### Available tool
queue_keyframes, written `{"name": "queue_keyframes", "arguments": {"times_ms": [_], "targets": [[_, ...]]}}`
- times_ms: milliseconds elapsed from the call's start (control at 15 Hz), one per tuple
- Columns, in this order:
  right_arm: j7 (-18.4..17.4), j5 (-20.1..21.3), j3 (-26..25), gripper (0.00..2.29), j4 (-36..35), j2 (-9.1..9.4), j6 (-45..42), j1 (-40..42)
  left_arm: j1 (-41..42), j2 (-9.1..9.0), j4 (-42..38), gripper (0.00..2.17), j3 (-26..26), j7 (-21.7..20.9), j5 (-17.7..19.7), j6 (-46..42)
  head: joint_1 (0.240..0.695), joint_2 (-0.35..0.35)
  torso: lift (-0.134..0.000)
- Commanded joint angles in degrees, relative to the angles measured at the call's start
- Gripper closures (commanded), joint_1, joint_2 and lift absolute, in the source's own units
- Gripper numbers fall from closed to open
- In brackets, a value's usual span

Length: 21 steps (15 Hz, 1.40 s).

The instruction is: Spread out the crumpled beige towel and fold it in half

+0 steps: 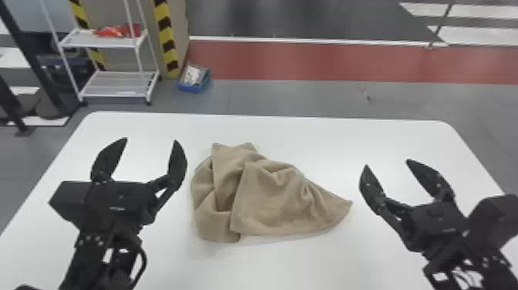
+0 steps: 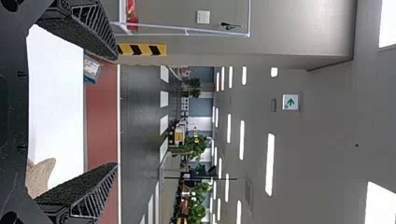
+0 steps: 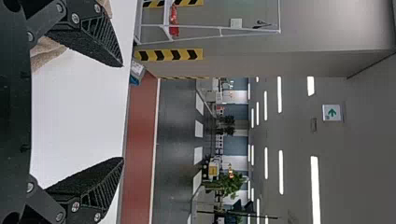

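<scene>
The towel [image 1: 269,196] lies in a crumpled heap around the middle of the white table [image 1: 347,135]. It has lots of bumps and folds, mostly on its left part, and one thin corner pokes out to the right. The left gripper [image 1: 150,139] is to the left of the towel, with its two black fingers wide apart and nothing between them. The right gripper [image 1: 387,163] is near the pointy corner, on the right. Its fingers are wide apart too, and it holds nothing.
</scene>
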Motion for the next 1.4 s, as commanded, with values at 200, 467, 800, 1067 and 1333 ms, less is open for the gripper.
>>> {"name": "queue_keyframes", "arguments": {"times_ms": [200,467,800,1067,1333], "targets": [[-0.03,-0.88,-0.39,0.19,-0.04,0.09,-1.98,0.48,0.49,0.09,-0.69,0.08,0.21,-0.09,-0.07,0.05,0.695,-0.048,-0.124],[-0.12,-1.31,-0.39,0.19,-0.04,0.35,-2.51,0.74,0.66,0.00,-1.22,0.08,0.21,-0.09,0.02,-0.13,0.695,-0.048,-0.124],[0.50,-1.23,-0.21,0.19,-0.66,0.26,-2.86,1.00,1.37,0.09,-1.92,0.08,0.38,0.00,0.02,-0.48,0.695,-0.050,-0.124],[1.03,1.23,4.97,0.19,-0.75,-0.26,-0.92,1.00,1.46,0.09,-1.40,0.08,0.65,-0.09,0.02,-0.83,0.695,-0.026,-0.124],[6.48,7.91,12.79,0.26,3.12,-1.32,0.66,0.21,0.23,-0.09,0.10,0.08,0.21,-0.35,0.02,-0.48,0.695,0.062,-0.124]]}}
